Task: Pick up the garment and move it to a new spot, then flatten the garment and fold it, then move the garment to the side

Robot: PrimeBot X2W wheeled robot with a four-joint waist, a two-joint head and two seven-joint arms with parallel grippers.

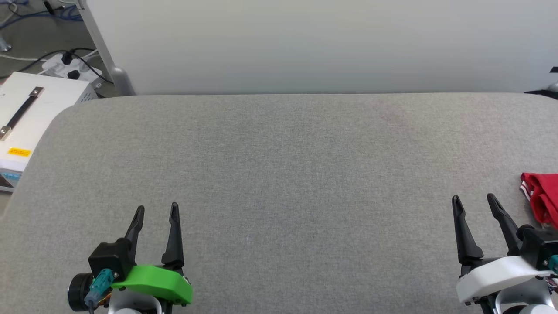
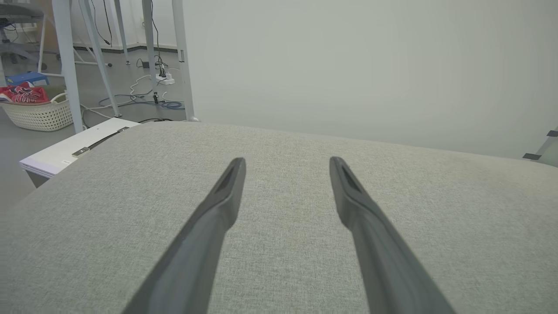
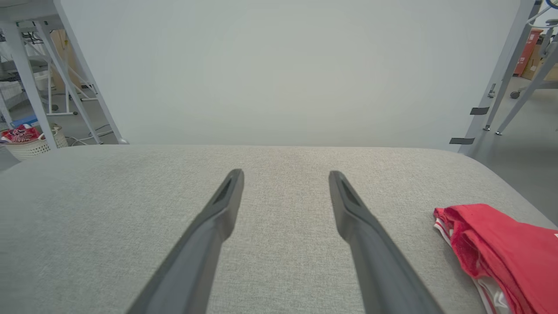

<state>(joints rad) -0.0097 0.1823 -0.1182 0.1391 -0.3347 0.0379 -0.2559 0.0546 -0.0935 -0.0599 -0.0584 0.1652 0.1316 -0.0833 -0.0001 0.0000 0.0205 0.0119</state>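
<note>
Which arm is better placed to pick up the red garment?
Right. The bunched red fabric garment lies beside the open right end effector; the open left end effector sits far across the grey padded surface.

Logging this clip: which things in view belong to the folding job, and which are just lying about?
Job: garment, bunched up; left gripper, open; right gripper, open.
Lying about: white box; laundry basket; power strip.

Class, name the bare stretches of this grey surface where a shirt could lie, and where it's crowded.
Free: the grey fabric tabletop between the left gripper and right gripper, back to the pale wall panel. Crowded: the right edge, where the bunched red T-shirt with striped trim lies beside the right gripper.
</note>
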